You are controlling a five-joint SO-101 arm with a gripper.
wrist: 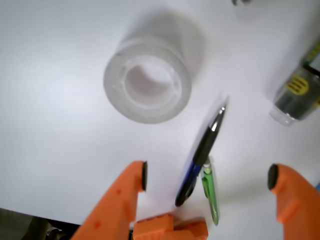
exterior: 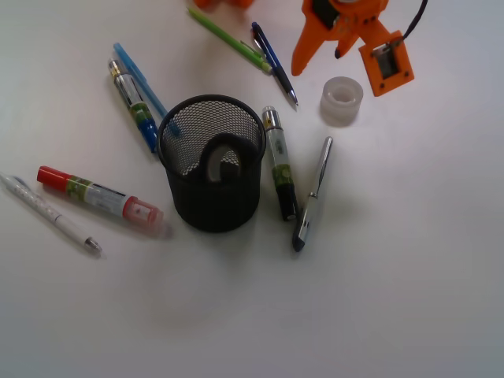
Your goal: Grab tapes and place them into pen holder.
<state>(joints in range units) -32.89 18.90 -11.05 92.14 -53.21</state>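
The pen holder (exterior: 211, 169) is a black mesh cup standing mid-table. Inside it a dark tape roll (exterior: 223, 157) with a grey core stands on edge. A translucent whitish tape (exterior: 342, 100) lies flat on the table to the cup's upper right. My orange gripper (exterior: 335, 57) hovers just above and behind this roll. In the wrist view the clear tape (wrist: 147, 82) lies ahead of the open gripper (wrist: 208, 177), a little left of centre. Nothing is between the fingers except pens lying on the table below.
A blue pen (wrist: 202, 150) and a green pen (wrist: 210, 195) lie under the gripper, right beside the clear tape. A green-labelled marker (exterior: 277, 161) and a silver pen (exterior: 313, 197) lie right of the cup. Blue pens (exterior: 138, 94), a red marker (exterior: 98, 199) and a white pen (exterior: 51, 213) lie left.
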